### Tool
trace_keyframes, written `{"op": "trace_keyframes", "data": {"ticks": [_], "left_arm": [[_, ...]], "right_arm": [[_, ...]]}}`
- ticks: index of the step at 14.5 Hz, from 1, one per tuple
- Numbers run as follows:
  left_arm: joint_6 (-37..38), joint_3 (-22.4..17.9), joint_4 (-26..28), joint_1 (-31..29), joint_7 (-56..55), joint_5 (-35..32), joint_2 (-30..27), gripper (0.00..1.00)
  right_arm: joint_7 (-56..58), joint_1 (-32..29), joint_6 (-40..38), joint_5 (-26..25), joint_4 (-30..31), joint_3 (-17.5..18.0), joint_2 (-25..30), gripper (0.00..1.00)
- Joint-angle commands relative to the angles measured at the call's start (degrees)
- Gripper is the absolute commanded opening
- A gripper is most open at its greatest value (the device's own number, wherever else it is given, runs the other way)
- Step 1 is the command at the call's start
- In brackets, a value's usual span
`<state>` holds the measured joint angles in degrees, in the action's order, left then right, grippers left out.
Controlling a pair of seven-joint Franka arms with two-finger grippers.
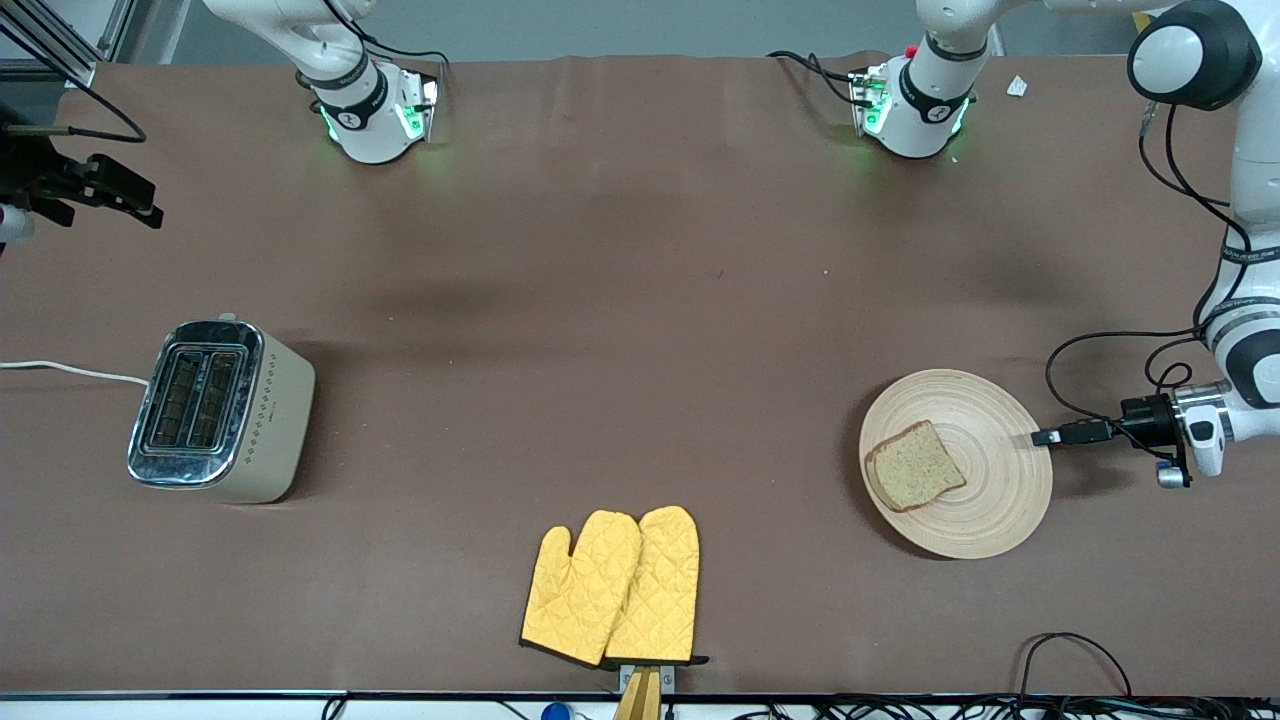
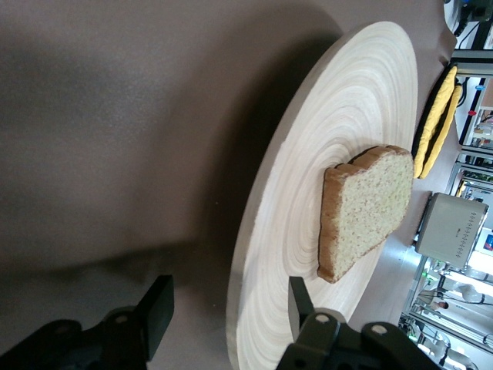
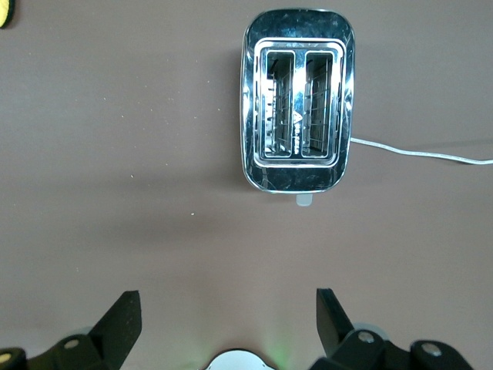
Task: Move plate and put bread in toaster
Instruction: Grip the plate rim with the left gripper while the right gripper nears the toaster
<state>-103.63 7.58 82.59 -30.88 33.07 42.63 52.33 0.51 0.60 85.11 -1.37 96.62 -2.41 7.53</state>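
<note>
Plate sits at the left arm's end of the worktop carrying the bread, so we pinch its rim squarely with the half-open left tool while the wide right tool waits above the toaster.

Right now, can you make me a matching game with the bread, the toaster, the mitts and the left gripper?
Things:
1. bread
2. toaster
3. mitts
4. left gripper

Descriptions:
A. yellow, nearest the front camera
B. at the plate's rim
C. lying on the plate
D. toward the right arm's end of the table

Pairs: 1-C, 2-D, 3-A, 4-B
</note>
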Motion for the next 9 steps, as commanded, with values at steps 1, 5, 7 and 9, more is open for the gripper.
{"op": "trace_keyframes", "data": {"ticks": [1,5,7,9], "left_arm": [[-0.1,0.5,-1.1,-0.4,0.9,2.0,1.4,0.59],[-0.1,0.7,-1.1,-0.4,0.9,2.8,2.1,0.47],[-0.1,0.8,-1.1,-0.3,0.9,3.2,2.1,0.42],[-0.1,0.8,-1.1,-0.2,0.9,3.4,2.2,0.37]], "right_arm": [[-0.3,1.2,3.7,2.8,0.7,-0.1,-0.9,1.0],[-0.5,2.1,11.5,10.2,0.5,-0.1,-6.5,1.0],[-4.7,4.2,13.6,11.6,0.4,-0.1,-7.1,1.0],[-10.6,6.4,13.9,11.7,0.5,-0.1,-7.7,1.0]]}}
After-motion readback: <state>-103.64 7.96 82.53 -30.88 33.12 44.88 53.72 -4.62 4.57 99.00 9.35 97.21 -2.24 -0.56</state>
